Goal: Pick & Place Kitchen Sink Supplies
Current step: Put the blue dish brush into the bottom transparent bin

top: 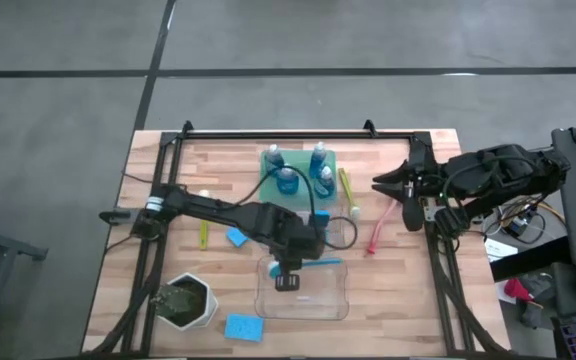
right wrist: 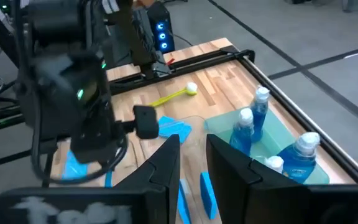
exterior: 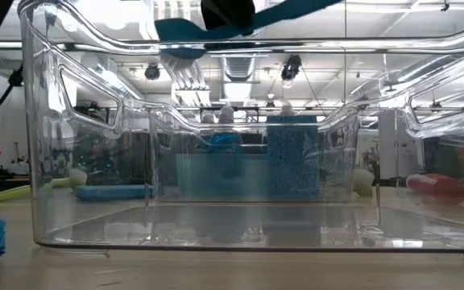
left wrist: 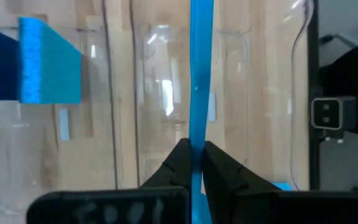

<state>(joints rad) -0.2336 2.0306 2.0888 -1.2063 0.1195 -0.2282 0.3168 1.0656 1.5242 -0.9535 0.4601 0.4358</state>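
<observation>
Your left gripper [left wrist: 192, 163] is pinching the blue brush [left wrist: 200, 74] by its handle, held between both fingertips above the clear bin [top: 303, 290]. Your right gripper [top: 380, 184] is waiting at the table's right edge, fingers slightly parted and holding nothing.

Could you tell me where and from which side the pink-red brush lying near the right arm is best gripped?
Probably mid-handle, from straight above. The pink-red brush lies flat on the table with bare wood beside its thin handle, so fingers could close across it. The right gripper waits nearby.
</observation>
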